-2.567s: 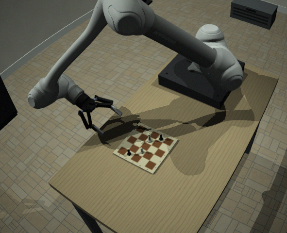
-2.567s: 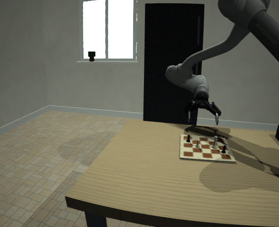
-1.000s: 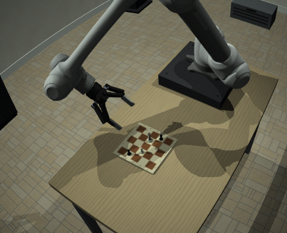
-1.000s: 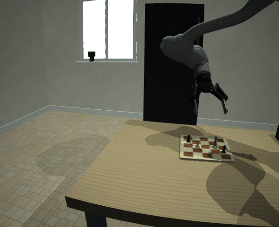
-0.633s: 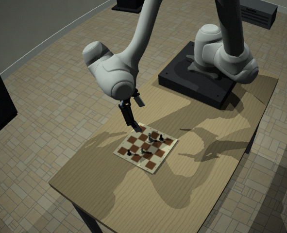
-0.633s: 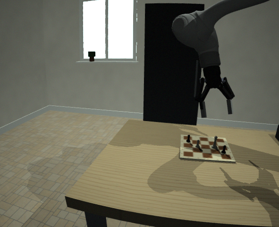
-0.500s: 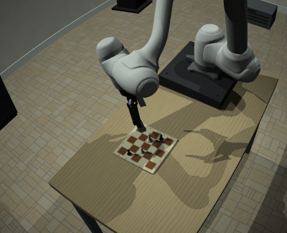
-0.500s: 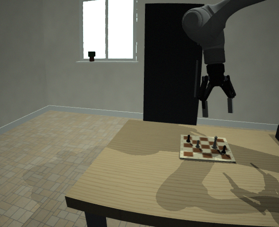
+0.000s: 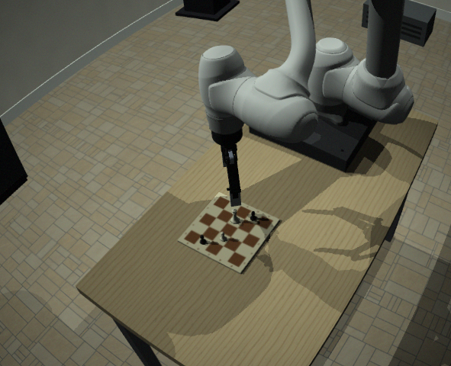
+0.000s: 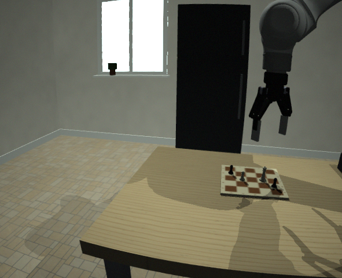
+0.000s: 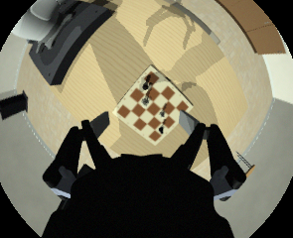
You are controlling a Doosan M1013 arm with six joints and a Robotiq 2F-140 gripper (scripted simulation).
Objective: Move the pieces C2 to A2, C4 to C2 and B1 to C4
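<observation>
Four pieces on the board (image 10: 224, 191) — edge labels unreadable.

Top cam: we look down steeply from high up, off one long side of the table (image 9: 138, 299), far enough to catch most of the tabletop plus the arm base (image 9: 347, 157) at the far end. Exterior cam: we sit low, near table height, off one long side of the table, facing the wall with window (image 10: 132, 36) and dark door (image 10: 212, 77). Wrist cam: fisheye, we look straight down past the gripper (image 11: 146, 139) from well above. All three share the chessboard (image 9: 201, 252) (image 10: 224, 193) (image 11: 122, 102) and surrounding tabletop.
</observation>
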